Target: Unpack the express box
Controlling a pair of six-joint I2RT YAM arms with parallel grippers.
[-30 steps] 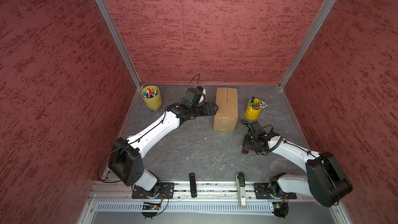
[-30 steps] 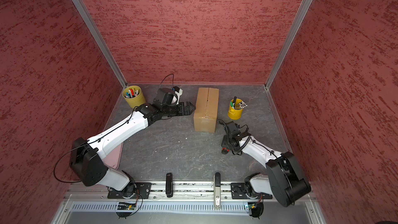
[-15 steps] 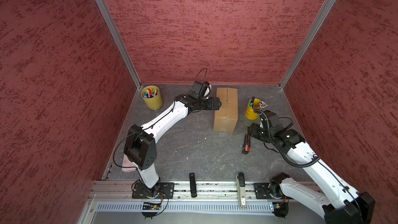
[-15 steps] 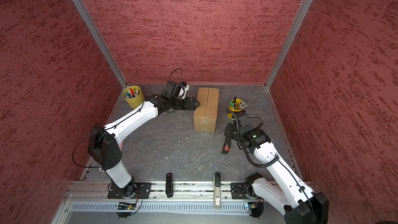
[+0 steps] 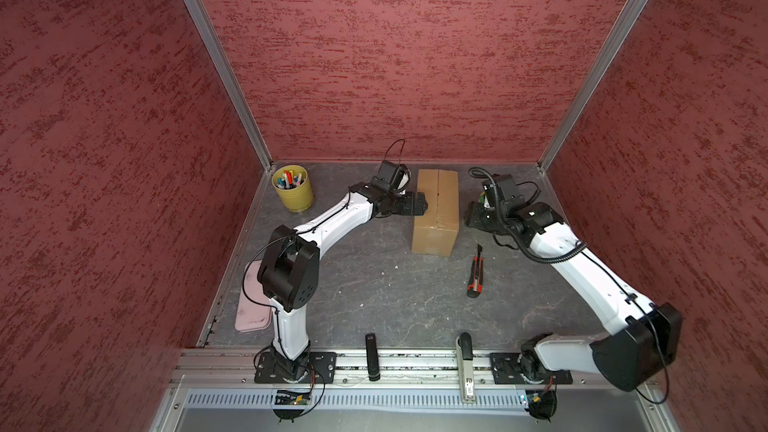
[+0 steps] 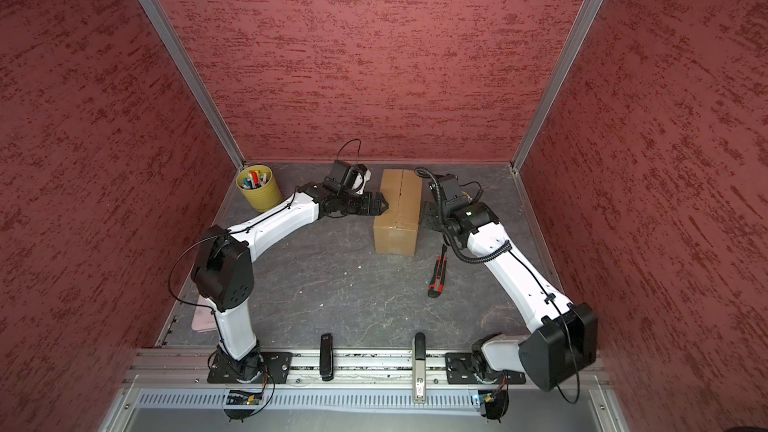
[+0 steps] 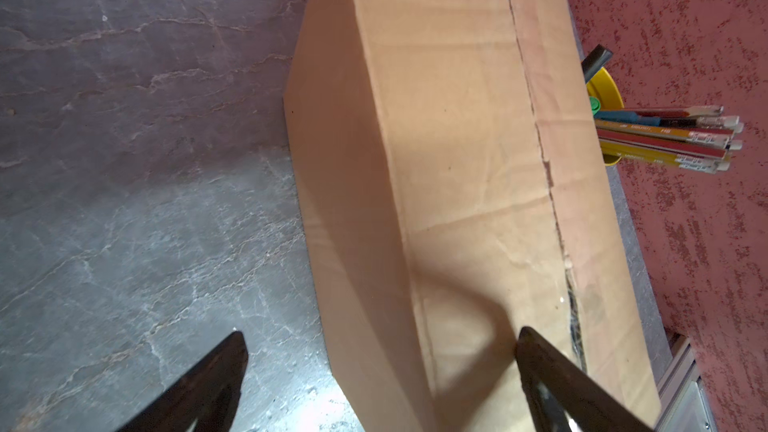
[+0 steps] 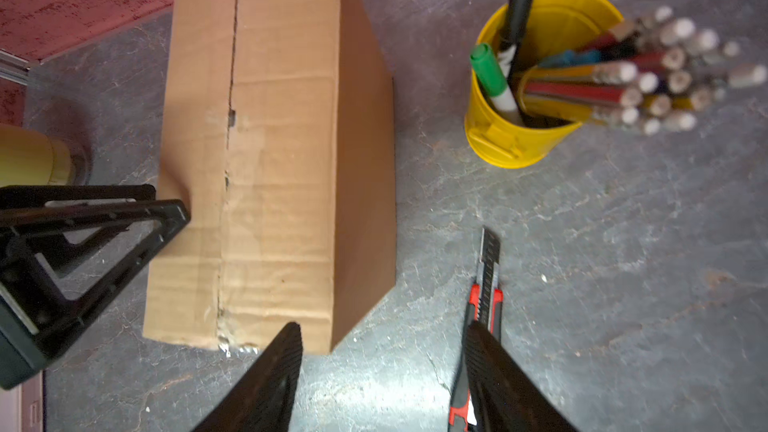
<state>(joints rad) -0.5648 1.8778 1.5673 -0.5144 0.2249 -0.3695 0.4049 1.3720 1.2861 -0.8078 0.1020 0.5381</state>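
Note:
The express box (image 5: 436,209) (image 6: 397,211), a brown carton, stands at the back middle of the table. Its top flaps lie flat and the centre seam (image 8: 228,139) shows a ragged slit. My left gripper (image 5: 422,205) (image 7: 382,338) is open astride the box's left upper edge, one fingertip (image 7: 530,347) over the top (image 7: 457,160), the other beside the wall. My right gripper (image 5: 471,218) (image 8: 382,328) hangs open just right of the box with only table between its fingers. A red and black box cutter (image 5: 476,272) (image 8: 486,280) lies on the table, blade out.
A yellow cup (image 5: 293,189) of markers stands at the back left. Another yellow cup (image 8: 536,89) of pencils sits right of the box, behind my right arm in both top views. A pink flat thing (image 5: 251,309) lies at the left edge. Red walls enclose three sides.
The right gripper rose from the box cutter and moved back to the box's right side. The left arm's elbow moved forward and down, and its gripper shifted onto the box's left upper edge.

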